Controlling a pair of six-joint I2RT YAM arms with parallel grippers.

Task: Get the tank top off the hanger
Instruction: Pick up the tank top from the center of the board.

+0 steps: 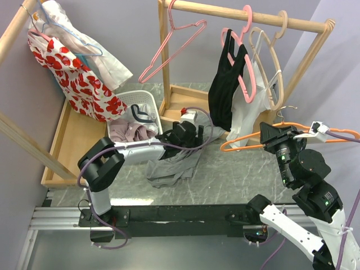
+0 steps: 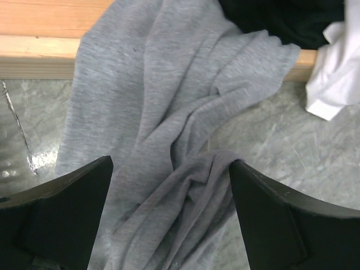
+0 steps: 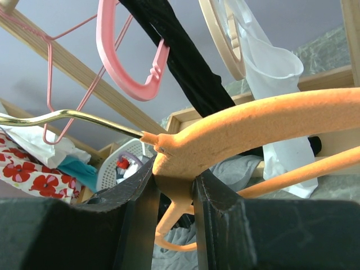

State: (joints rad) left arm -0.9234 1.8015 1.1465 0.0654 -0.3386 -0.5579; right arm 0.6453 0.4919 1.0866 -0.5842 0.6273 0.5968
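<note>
Lying crumpled under spread left end effector (image 2: 171, 169), grey tank top (image 2: 169, 84)

1. Along the far edge of the table (image 1: 236, 180) I see a wooden rail (image 1: 214, 9) on a rack.
2. From its left end hangs a thin pink wire hanger (image 1: 188, 26), bare.
3. Further right a thick pink hanger (image 1: 248, 19) carries a black garment (image 1: 225, 90). Just beside it, a beige hanger (image 1: 279, 25) carries a white garment (image 1: 247, 118).
4. A white basket (image 1: 140, 100) sits at the far edge, just left of that rack, with pinkish clothes (image 1: 126, 132) inside.
5. At the left edge I see a second rack holding a red floral garment (image 1: 79, 79).
</note>
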